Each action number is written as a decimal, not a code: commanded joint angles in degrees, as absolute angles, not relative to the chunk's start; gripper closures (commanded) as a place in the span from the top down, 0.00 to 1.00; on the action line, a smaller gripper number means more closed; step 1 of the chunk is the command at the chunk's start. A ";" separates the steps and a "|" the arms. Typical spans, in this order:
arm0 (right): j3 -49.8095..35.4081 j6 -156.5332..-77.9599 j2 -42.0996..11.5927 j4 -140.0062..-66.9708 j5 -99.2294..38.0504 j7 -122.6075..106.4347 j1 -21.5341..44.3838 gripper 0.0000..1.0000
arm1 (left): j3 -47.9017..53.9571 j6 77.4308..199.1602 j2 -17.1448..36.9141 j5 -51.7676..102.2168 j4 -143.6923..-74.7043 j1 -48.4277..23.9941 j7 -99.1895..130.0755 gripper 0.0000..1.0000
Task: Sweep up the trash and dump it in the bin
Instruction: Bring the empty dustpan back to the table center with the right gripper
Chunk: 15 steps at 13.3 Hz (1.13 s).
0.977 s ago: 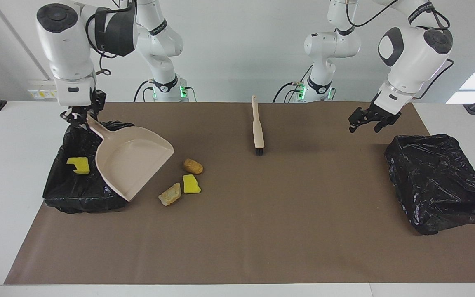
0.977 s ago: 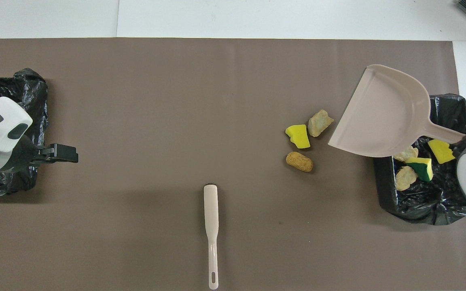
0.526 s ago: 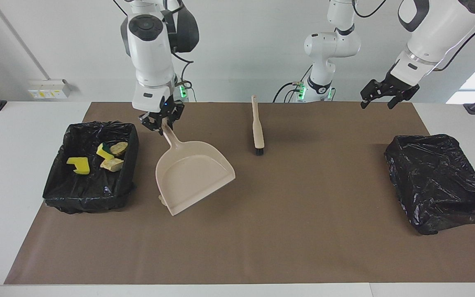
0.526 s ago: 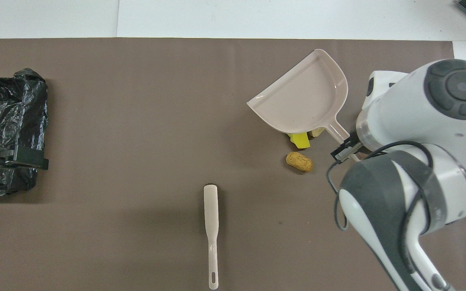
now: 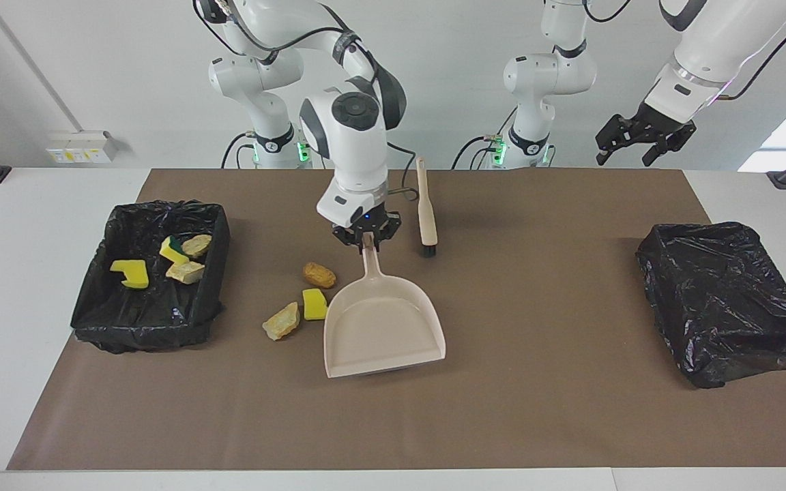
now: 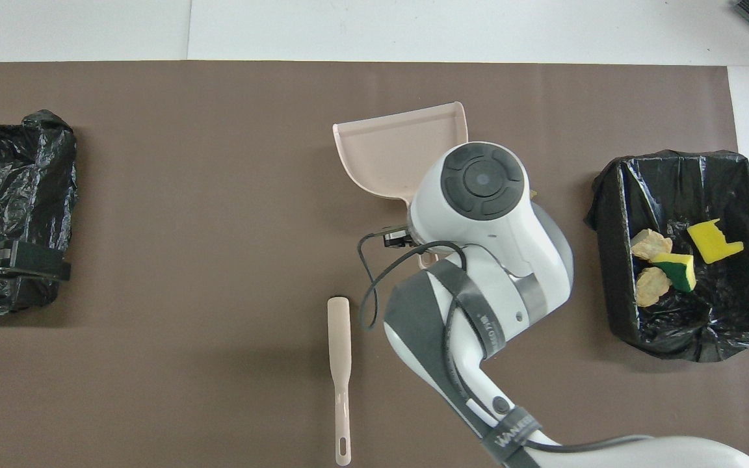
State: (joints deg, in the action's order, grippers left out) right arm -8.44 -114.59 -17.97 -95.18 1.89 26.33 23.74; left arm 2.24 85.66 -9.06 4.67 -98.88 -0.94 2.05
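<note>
Right hand [image 5: 367, 236] clamps dustpan [image 5: 383, 329] handle; four trash pieces in lined bin [image 5: 96, 273], three loose trash chunks [image 5: 303, 294] beside pan unswept. Left hand [image 5: 641, 140] open, empty, waiting aloft.

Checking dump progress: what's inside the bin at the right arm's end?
The bin holds four pieces: a yellow sponge, a green-backed sponge and two tan lumps. Anything under the liner's folds is hidden.
</note>
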 commanded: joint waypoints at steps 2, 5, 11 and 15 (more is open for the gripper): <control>-7.65 -119.25 -28.10 -87.03 2.19 38.99 30.57 0.00 | 3.08 85.34 -9.32 3.78 -98.00 0.18 1.76 1.00; -7.82 -120.14 -33.13 -82.01 3.08 44.02 32.78 0.00 | 3.16 85.42 -9.49 3.78 -98.00 0.00 1.76 1.00; -8.00 -119.72 -30.08 -83.93 3.35 44.12 32.08 1.00 | 3.08 86.13 -9.93 3.78 -98.53 0.18 1.14 1.00; -8.61 -116.01 -19.20 -93.21 1.07 44.91 32.78 1.00 | 3.08 86.22 -9.93 3.78 -98.70 0.18 1.14 1.00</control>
State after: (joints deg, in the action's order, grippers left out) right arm -7.94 -115.98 -27.01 -84.62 2.35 42.65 32.81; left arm 2.38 85.77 -9.30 4.67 -98.49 -0.86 2.03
